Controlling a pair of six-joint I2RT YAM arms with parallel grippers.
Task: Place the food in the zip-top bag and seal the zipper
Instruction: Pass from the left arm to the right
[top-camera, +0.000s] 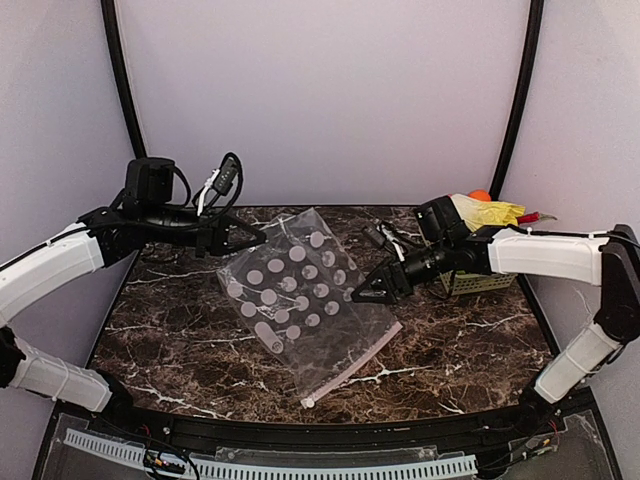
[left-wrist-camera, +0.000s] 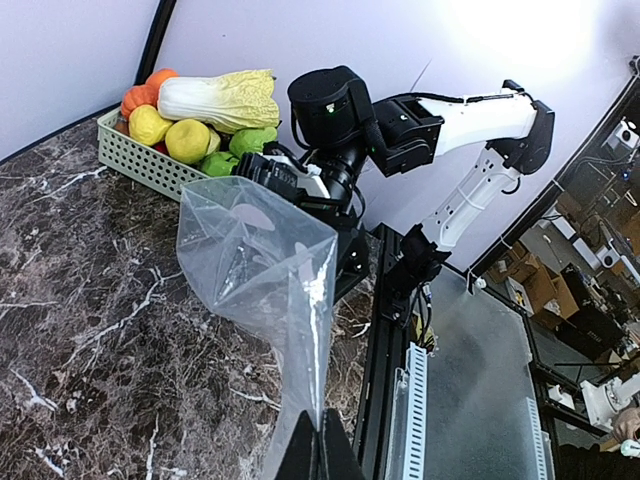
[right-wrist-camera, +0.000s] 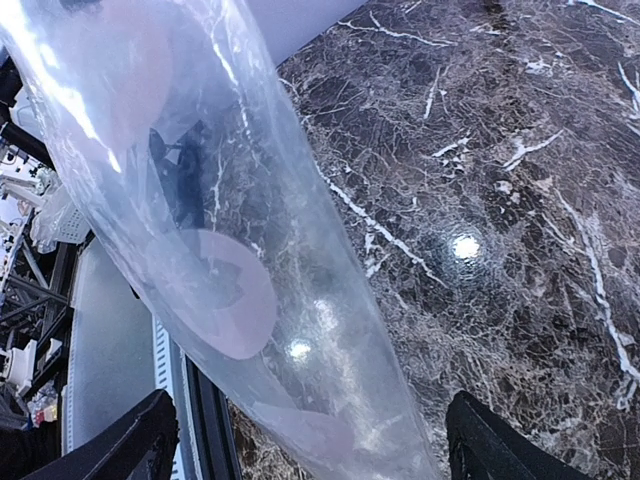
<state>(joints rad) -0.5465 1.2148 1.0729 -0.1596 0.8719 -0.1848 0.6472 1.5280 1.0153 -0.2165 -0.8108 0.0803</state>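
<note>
The zip-top bag, clear with grey-white dots, hangs tilted over the middle of the table. Its pink zipper runs along the low near edge, resting on the marble. My left gripper is shut on the bag's far left edge; in the left wrist view its jaws pinch the plastic. My right gripper is open at the bag's right edge, and the bag lies between its wide-apart fingertips. The food sits in the basket: cabbage, tomato, lemon, green pear.
The pale green mesh basket stands at the table's far right corner, behind my right arm; in the top view the basket is partly hidden. Dark marble table; black frame rail along the near edge.
</note>
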